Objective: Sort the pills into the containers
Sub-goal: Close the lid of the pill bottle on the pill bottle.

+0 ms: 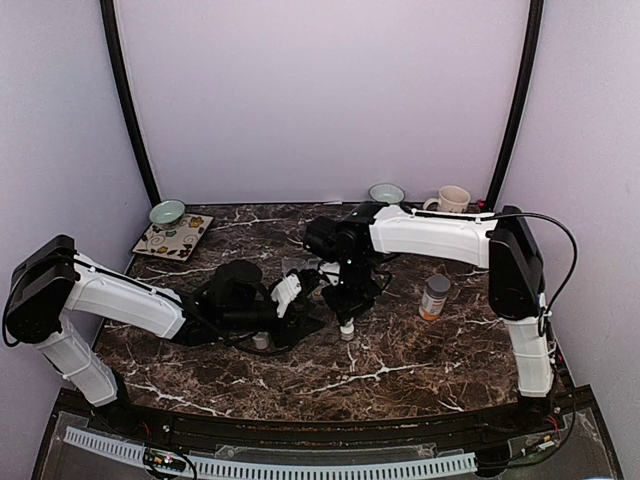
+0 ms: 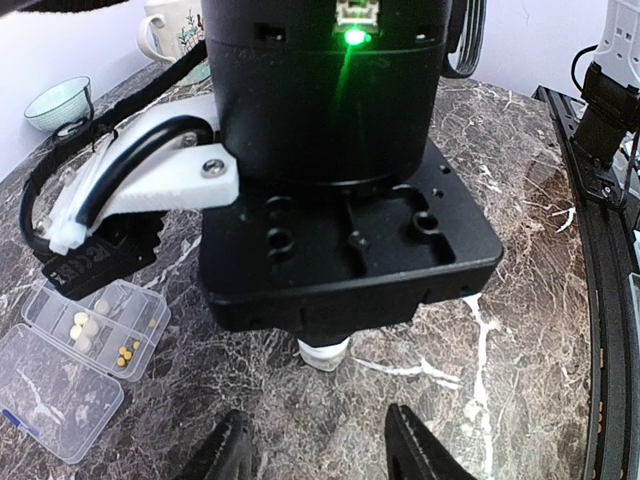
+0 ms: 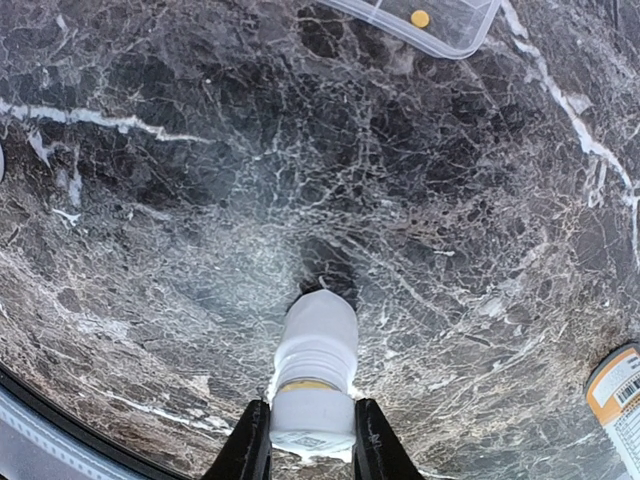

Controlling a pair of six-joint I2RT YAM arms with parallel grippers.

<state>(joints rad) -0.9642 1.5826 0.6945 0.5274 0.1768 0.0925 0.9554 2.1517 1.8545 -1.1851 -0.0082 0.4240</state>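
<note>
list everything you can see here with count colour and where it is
pill box: one, clear, lid open, on the table near both hands
pills: a few, cream-white, in one box compartment
yellow pills: several, yellow, next compartment
white bottle: one, white, in the right hand
orange bottle: one, orange with grey cap, table right
small white object: one, white, by left arm, unclear
bowls: two, pale green, back left and back centre
plate: one, patterned, back left
mug: one, cream, back right
table: one, dark marble, under everything
left hand: one, black, open and empty
right hand: one, black, shut on white bottle
</note>
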